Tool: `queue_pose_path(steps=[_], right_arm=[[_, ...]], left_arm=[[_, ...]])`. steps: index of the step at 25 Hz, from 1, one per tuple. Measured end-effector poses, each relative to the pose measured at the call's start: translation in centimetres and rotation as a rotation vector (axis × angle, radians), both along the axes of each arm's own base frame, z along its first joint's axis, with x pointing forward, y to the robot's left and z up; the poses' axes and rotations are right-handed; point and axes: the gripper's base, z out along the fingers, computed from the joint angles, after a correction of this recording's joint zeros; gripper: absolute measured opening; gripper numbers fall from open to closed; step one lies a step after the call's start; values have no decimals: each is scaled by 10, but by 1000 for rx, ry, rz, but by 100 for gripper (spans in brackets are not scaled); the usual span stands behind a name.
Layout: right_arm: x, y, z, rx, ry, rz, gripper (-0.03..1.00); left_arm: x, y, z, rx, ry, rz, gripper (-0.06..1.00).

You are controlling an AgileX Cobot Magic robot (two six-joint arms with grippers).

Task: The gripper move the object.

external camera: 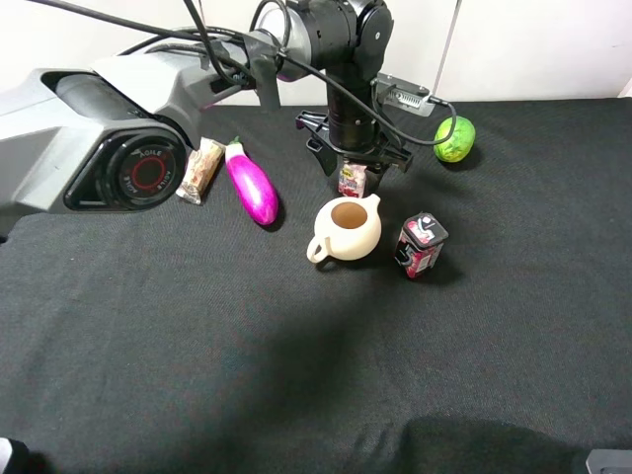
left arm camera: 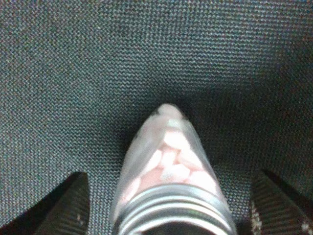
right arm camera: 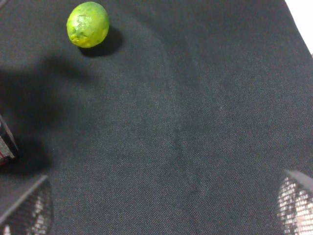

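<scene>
Black woven cloth covers the whole table (external camera: 197, 375), with a pale wall behind its far edge. Near the middle of that far edge stands the object (external camera: 352, 181), a small clear bottle with a pink-red label, directly under the left gripper (external camera: 355, 163). In the left wrist view the bottle (left arm camera: 168, 186) sits between the two dark fingers (left arm camera: 68, 205), which stand apart from its sides with cloth showing in the gaps, so the jaws are open around it and not clamping; pale tablets show through its wall. Just in front of the bottle is a cream teapot (external camera: 346, 228), lid off, and beside that, toward the right edge, a dark red-black carton (external camera: 421, 245). A green lime (external camera: 454, 139) lies near the far edge, right of the gripper. Toward the left are a purple eggplant (external camera: 253, 184) and a wrapped snack bar (external camera: 200, 170). The right gripper (right arm camera: 156, 215) hangs over bare cloth with its fingers spread wide, empty.
</scene>
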Motion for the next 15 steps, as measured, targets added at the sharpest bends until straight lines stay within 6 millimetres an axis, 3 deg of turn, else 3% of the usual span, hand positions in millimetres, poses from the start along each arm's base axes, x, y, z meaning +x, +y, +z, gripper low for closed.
queue_pose_path(steps=[11, 15], right_arm=[[0, 0, 0, 0, 0, 0, 69], [0, 0, 0, 0, 0, 0, 69]], left_arm=[[0, 0, 1, -2, -1, 7, 76], [3, -2, 11, -28, -30, 9, 76]])
